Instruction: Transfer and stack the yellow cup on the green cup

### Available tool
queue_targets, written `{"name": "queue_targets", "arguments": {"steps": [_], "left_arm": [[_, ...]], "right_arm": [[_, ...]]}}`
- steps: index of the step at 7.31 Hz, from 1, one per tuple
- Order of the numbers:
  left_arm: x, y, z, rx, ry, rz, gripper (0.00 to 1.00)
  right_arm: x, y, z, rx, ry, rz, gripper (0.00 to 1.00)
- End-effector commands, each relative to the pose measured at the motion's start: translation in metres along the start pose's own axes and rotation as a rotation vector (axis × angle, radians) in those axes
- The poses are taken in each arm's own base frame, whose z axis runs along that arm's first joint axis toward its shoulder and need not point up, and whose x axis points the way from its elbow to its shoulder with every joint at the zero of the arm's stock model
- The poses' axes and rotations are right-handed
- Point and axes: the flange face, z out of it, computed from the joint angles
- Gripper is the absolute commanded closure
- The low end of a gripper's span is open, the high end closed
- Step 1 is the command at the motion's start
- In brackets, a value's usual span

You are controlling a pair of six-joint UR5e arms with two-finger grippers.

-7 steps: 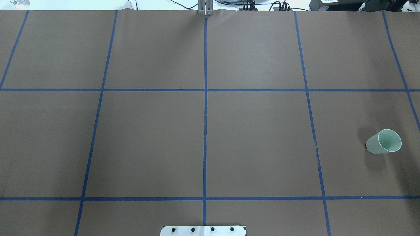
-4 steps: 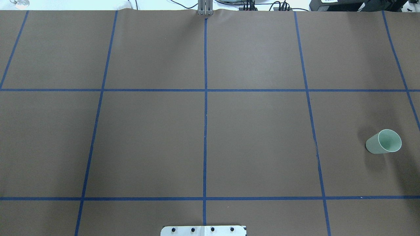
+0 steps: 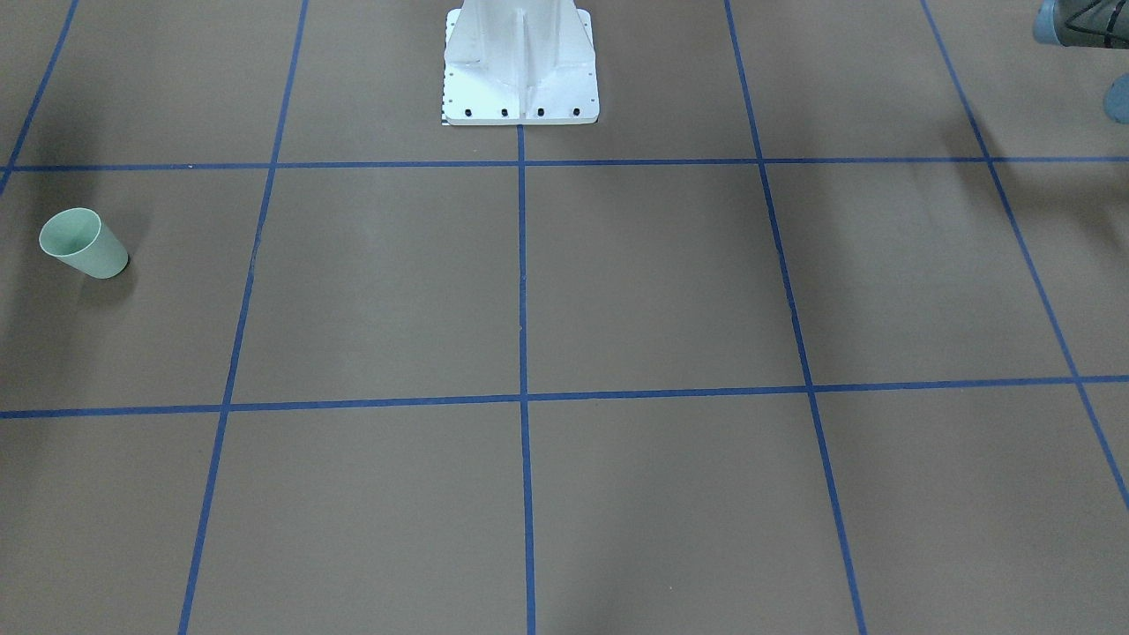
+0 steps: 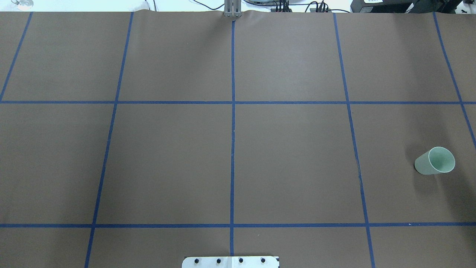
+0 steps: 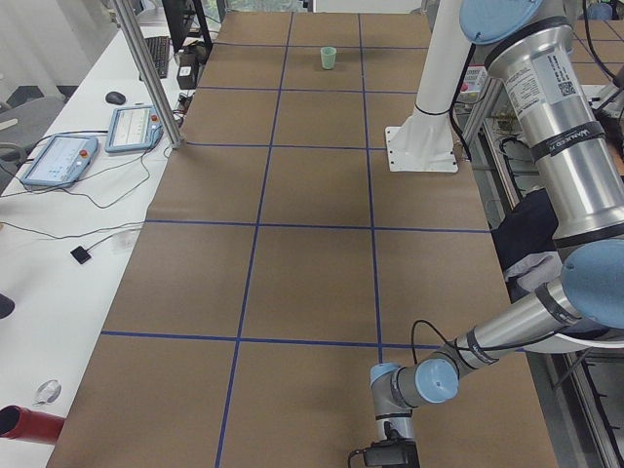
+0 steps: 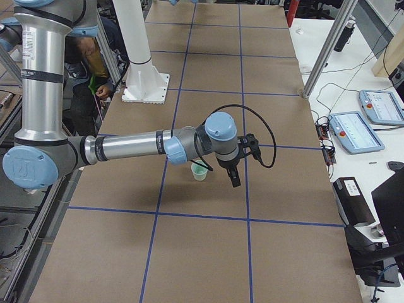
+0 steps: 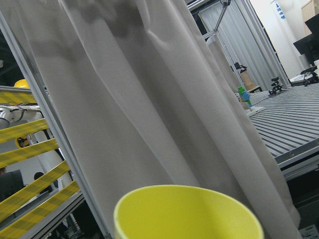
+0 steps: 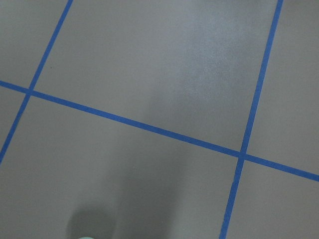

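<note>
The green cup (image 4: 435, 160) stands upright and alone on the brown table, at the right of the overhead view. It also shows in the front view (image 3: 84, 244) and both side views (image 5: 329, 58) (image 6: 199, 170). The yellow cup (image 7: 187, 214) shows only in the left wrist view, its rim filling the bottom of the frame; no fingers show there. My left gripper (image 5: 385, 454) points sideways; it holds the yellow cup. My right gripper (image 6: 234, 177) hovers just beside the green cup; it is open.
The white robot base (image 3: 520, 62) stands at the table's middle edge. Blue tape lines (image 4: 232, 149) divide the table into squares. Control tablets (image 5: 132, 127) and cables lie on the side bench. A person (image 6: 95, 69) sits behind the base.
</note>
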Motion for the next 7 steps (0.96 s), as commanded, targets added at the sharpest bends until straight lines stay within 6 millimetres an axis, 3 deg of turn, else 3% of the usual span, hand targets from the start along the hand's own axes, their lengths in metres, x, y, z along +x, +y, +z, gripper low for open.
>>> {"name": "queue_targets", "arguments": {"steps": [1,4,5,6,7], "left_arm": [[0.019,-0.004,-0.018,-0.016,0.143,-0.026,0.94],[0.045,-0.021,-0.057,-0.054,0.451,0.017,0.94],[0.048,-0.046,-0.071,-0.058,0.606,0.029,0.94],[0.064,-0.092,-0.088,0.009,0.735,0.041,0.94],[0.111,-0.175,-0.121,0.161,0.82,0.04,0.94]], "right_arm": [[0.0,-0.004,0.0,0.002,0.002,0.016,0.0],[-0.001,-0.007,0.0,0.004,-0.003,0.05,0.0],[-0.001,-0.007,0.0,0.004,-0.003,0.055,0.0],[-0.001,-0.007,0.0,0.004,-0.004,0.055,0.0],[-0.001,-0.007,0.0,0.004,-0.006,0.079,0.0]]}}
